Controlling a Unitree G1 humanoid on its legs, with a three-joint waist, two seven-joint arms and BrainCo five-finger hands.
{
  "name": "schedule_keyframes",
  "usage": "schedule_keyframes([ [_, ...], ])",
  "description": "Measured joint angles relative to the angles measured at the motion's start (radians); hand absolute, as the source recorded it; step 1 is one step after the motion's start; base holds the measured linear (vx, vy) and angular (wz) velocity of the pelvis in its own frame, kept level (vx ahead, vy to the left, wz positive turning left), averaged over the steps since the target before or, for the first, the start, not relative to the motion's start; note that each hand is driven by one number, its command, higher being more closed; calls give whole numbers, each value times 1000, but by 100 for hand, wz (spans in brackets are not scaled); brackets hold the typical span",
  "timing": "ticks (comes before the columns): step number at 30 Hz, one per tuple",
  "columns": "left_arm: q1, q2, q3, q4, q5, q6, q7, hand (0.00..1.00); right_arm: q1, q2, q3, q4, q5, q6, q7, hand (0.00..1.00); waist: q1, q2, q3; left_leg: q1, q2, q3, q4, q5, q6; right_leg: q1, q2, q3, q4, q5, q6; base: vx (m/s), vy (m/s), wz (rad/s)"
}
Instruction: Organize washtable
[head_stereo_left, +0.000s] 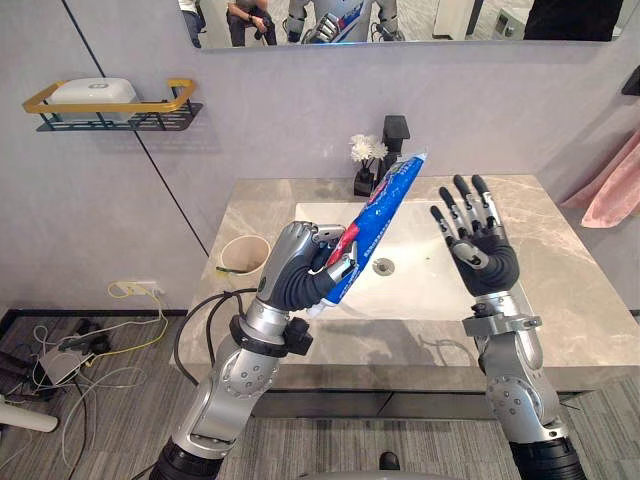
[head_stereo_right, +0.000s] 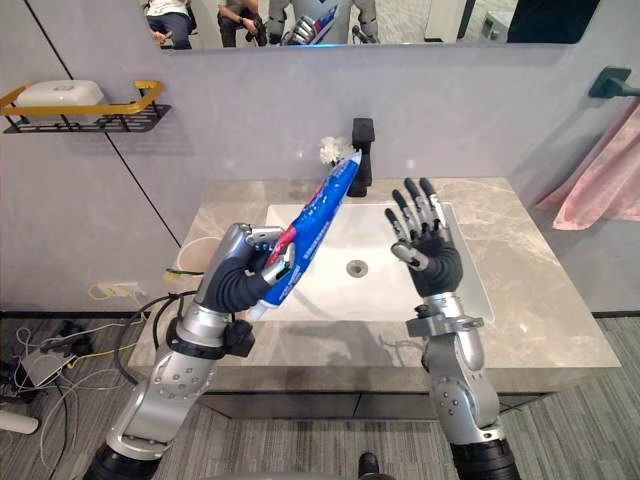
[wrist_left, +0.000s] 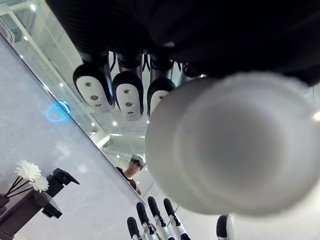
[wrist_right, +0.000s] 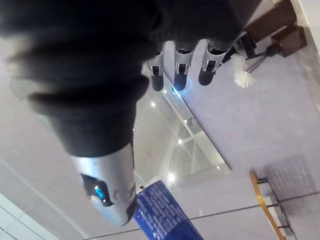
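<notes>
My left hand (head_stereo_left: 298, 268) is shut on a blue and red toothpaste tube (head_stereo_left: 378, 218), held up over the left side of the white sink basin (head_stereo_left: 420, 285). The tube slants up and to the right, its flat end near the black faucet (head_stereo_left: 393, 140); its white cap (wrist_left: 235, 145) points down at my wrist. My right hand (head_stereo_left: 480, 245) is raised over the right part of the basin, palm toward the tube, fingers straight and spread, holding nothing. A beige cup (head_stereo_left: 244, 255) stands on the marble counter (head_stereo_left: 560, 300), left of the basin.
White flowers (head_stereo_left: 366, 149) in a dark holder stand beside the faucet. A gold-rimmed wall shelf (head_stereo_left: 110, 105) with a white soap dish hangs at the upper left. A pink towel (head_stereo_left: 615, 190) hangs at the right. A mirror (head_stereo_left: 400, 20) spans the wall above.
</notes>
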Motion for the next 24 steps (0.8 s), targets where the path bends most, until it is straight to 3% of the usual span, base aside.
schedule_keyframes([
  [6, -2, -1, -29, 20, 3, 9, 0, 100, -43, 21, 91, 1, 54, 11, 3, 0, 0, -16, -10, 0, 0, 0, 0, 0, 0, 0, 0, 0, 0, 0, 0, 0, 0, 0],
  [24, -24, -27, -103, 86, 1, 16, -1, 100, -106, 33, 197, 31, 106, 19, -1, 0, 1, -18, -12, 0, -2, -6, -5, 5, 1, 0, -2, -6, 0, 0, 0, -1, -1, 0],
])
